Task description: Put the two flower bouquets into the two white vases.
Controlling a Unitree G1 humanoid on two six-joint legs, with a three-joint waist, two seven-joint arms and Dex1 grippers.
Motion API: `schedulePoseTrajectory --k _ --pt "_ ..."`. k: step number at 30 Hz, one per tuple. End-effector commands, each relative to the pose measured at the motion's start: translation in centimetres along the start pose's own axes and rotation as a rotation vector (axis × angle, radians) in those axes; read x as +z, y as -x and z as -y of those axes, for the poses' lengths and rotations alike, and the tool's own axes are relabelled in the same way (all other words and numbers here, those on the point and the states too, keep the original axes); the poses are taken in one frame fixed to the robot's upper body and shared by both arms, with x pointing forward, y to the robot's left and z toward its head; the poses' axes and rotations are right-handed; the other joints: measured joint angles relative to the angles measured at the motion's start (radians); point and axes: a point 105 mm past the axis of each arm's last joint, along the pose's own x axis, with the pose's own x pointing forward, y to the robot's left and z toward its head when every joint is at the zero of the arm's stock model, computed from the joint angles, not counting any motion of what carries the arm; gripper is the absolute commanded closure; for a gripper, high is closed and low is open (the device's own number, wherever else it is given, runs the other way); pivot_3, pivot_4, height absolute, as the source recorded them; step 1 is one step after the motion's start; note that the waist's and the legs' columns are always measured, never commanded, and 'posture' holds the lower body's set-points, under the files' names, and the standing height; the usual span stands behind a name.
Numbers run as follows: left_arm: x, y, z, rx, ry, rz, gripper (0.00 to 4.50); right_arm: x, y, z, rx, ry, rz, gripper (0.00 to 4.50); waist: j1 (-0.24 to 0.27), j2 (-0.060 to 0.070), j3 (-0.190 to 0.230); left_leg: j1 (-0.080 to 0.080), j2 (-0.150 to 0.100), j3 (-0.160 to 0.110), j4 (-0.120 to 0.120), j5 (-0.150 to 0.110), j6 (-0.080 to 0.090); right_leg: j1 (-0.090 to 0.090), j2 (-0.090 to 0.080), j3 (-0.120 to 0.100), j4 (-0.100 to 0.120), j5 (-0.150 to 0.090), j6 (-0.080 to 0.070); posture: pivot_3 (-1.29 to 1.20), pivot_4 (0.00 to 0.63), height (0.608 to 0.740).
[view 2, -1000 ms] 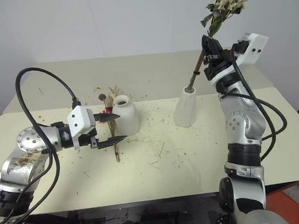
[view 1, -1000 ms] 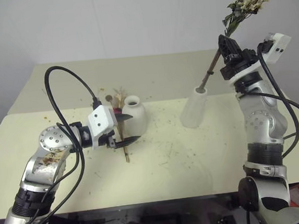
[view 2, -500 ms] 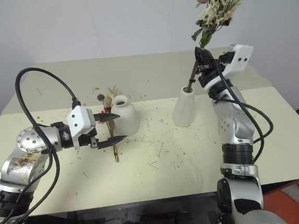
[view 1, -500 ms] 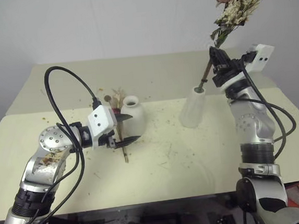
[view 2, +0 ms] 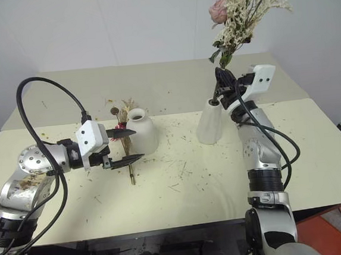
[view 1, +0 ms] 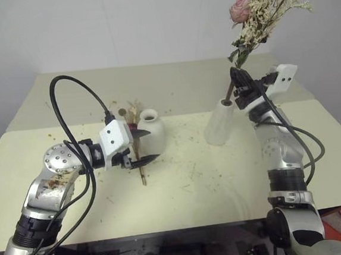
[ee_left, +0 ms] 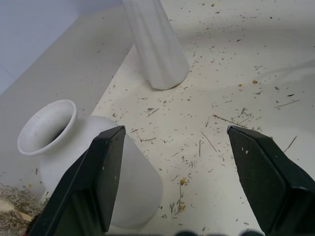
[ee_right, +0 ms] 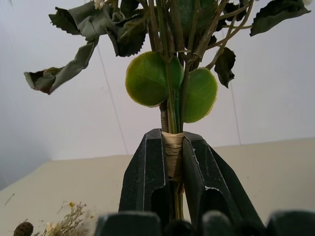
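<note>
Up close, your right pincer (ee_right: 173, 191) pinched cream bouquet (view 1: 262, 12) stem; head views showed stem entering tall vase (view 1: 221, 123); left pincer (ee_left: 172, 196) spread beside squat vase (ee_left: 88, 157).

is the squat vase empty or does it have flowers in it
Empty. The left wrist view looks into the squat vase: nothing in its mouth. The thin bunch lies on the table beside it.

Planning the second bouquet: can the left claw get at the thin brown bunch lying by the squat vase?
Probably yes. The left claw is open right above the thin brown bunch, beside the squat vase, with nothing between them.
</note>
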Motion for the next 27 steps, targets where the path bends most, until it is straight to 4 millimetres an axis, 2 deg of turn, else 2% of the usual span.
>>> schedulePoseTrajectory --k 1,9,13,21,27 --pt "1.1 0.8 -0.2 0.011 -0.047 0.020 0.91 1.6 0.2 -0.6 0.030 0.067 0.083 4.27 0.000 0.000 0.000 0.000 0.000 0.000 0.000 0.000 0.000 0.000 0.000 0.000 0.000 0.000 0.000 0.00 0.150 0.740" --pt "1.5 1.1 -0.3 0.012 -0.045 0.039 0.91 1.1 0.7 -0.7 0.023 0.124 0.102 4.27 0.000 0.000 0.000 0.000 0.000 0.000 0.000 0.000 0.000 0.000 0.000 0.000 0.000 0.000 0.000 0.00 0.150 0.740" --pt "1.3 1.2 -0.2 0.014 -0.043 0.036 0.91 1.3 0.8 -1.1 0.053 0.126 0.109 2.96 0.000 0.000 0.000 0.000 0.000 0.000 0.000 0.000 0.000 0.000 0.000 0.000 0.000 0.000 0.000 0.00 0.150 0.740" --pt "1.1 1.2 -0.1 0.012 -0.041 0.030 0.91 1.3 1.9 -1.8 0.095 0.119 0.098 0.08 0.000 0.000 0.000 0.000 0.000 0.000 0.000 0.000 0.000 0.000 0.000 0.000 0.000 0.000 0.000 0.00 0.150 0.740" --pt "0.8 1.2 0.1 0.009 -0.038 0.020 0.91 0.6 3.2 -2.7 0.143 0.173 0.058 0.03 0.000 0.000 0.000 0.000 0.000 0.000 0.000 0.000 0.000 0.000 0.000 0.000 0.000 0.000 0.000 0.00 0.150 0.740"
